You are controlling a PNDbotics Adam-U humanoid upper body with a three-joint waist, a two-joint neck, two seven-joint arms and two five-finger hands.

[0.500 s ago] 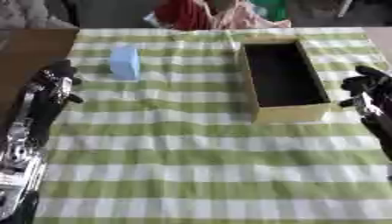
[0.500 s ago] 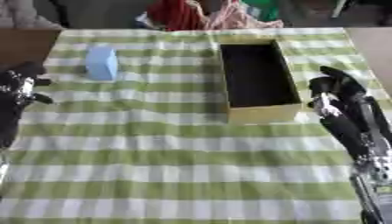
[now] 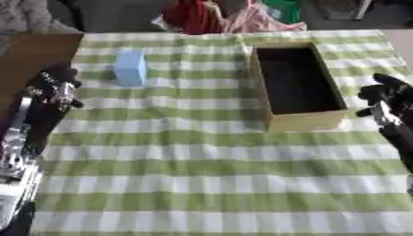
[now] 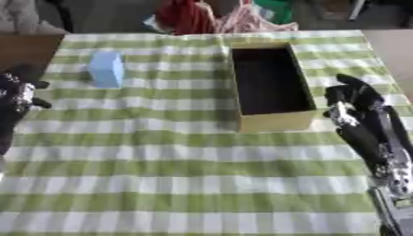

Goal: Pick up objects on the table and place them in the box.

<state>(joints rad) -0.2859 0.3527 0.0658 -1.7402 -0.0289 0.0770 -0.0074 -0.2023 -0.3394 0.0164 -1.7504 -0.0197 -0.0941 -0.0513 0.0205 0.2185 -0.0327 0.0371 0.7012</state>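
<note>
A light blue block [image 3: 130, 67] stands on the green checked tablecloth at the far left. To its right lies an open cardboard box [image 3: 299, 120] with a dark, empty inside. My left hand [image 3: 53, 87] hovers at the table's left edge, below and left of the block, fingers relaxed and holding nothing. My right hand [image 4: 353, 99] is at the right, just beside the box's near right corner, fingers open and empty.
The checked tablecloth [image 3: 209, 175] covers the table, whose brown wood [image 3: 32, 53] shows at the left. Red, pink and green cloth [image 3: 230, 18] lies past the far edge.
Both hands have stayed about where they were; the block and box have not moved.
</note>
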